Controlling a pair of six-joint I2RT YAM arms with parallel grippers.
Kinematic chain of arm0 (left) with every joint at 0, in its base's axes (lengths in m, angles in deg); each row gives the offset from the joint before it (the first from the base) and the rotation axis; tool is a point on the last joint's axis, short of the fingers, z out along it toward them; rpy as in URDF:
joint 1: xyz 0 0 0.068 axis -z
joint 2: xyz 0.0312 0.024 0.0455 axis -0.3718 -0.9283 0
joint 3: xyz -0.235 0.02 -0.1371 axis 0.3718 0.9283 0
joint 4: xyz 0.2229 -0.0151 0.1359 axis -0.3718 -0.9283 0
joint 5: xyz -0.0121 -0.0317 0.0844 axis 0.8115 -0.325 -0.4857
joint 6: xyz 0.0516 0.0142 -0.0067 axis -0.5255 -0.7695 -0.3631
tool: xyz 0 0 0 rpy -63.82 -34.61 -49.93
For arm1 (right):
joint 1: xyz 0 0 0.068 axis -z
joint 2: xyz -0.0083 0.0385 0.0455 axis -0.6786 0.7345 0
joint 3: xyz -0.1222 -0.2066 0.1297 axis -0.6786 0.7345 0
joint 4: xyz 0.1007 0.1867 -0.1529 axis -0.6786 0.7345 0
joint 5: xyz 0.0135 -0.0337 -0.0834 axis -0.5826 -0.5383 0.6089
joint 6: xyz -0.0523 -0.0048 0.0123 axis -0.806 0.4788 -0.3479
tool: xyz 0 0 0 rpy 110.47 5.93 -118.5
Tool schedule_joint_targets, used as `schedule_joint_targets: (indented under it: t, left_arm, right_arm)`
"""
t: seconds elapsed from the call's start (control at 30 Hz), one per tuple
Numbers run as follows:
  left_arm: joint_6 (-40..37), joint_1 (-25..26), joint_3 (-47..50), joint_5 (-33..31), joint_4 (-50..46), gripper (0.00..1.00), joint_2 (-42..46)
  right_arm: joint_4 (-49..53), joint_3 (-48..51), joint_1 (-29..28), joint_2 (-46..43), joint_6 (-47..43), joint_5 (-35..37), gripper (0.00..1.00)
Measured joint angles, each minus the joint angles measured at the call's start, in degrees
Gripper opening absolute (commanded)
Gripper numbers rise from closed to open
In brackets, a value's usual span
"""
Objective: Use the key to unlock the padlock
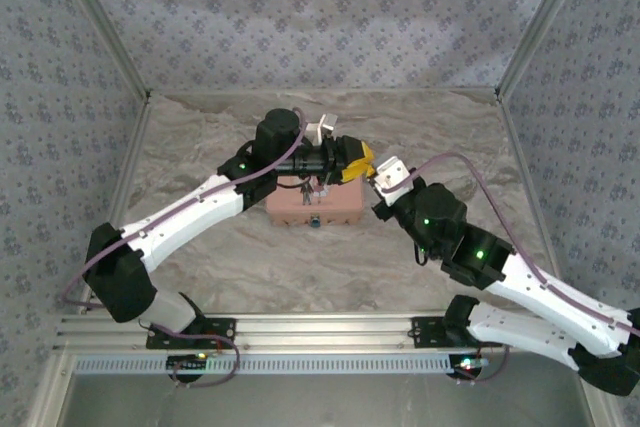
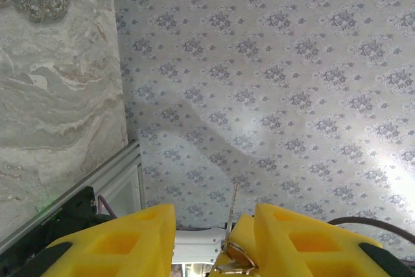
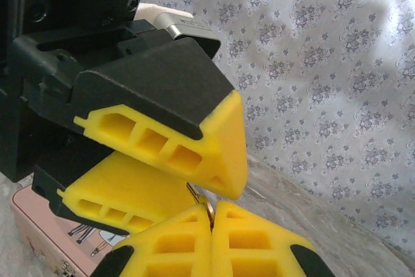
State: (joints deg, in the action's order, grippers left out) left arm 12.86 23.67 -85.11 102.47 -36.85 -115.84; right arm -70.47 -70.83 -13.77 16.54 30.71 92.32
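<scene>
Closest to the left wrist lens, the left gripper (image 2: 214,218) has its yellow fingers spread. In the gap between them stands the thin metal key (image 2: 231,217) on its ring. Whether either pad touches it I cannot tell. From above, this meeting hangs over the far right of the pink tin (image 1: 335,205). The padlock (image 1: 313,220) is a tiny dark speck at the tin's near edge, well apart from both grippers. To the right, the right gripper (image 3: 211,215) has its fingertips pressed together, pinching the key's metal at the seam. This looks like a mid-air regrasp of the key, with the lock not yet addressed. Next, one gripper needs a firm hold that leaves the blade exposed. The blade then has to be lined up with the keyhole while the lock is steadied.
</scene>
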Motion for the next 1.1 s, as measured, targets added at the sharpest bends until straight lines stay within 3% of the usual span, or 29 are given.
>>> schedule_joint_targets:
  t: [0.6, 0.73, 0.87, 0.93, 1.1]
  left_arm:
    - [1.9, -0.31, 0.0, 0.26, 1.25, 0.11, -0.76]
    - [2.32, -0.76, 0.09, 0.87, 1.29, 0.02, -0.74]
    - [2.29, -1.05, 0.76, 1.27, 1.38, 0.0, -0.68]
    - [2.27, -1.22, 1.07, 1.51, 1.36, 0.0, -0.63]
    - [1.16, -1.75, 1.38, 1.46, 0.87, 0.0, -0.2]
  right_arm:
    - [-7.52, 2.64, -8.02, 2.67, -12.15, 13.94, 0.0]
    - [-8.66, 3.45, -9.2, 2.91, -14.53, 16.04, 0.0]
    - [-9.18, 4.11, -9.94, 3.17, -16.0, 17.33, 0.0]
    - [-9.18, 4.26, -10.19, 3.32, -16.33, 17.55, 0.06]
    - [-6.71, 4.24, -10.27, 3.02, -14.08, 17.07, 0.34]
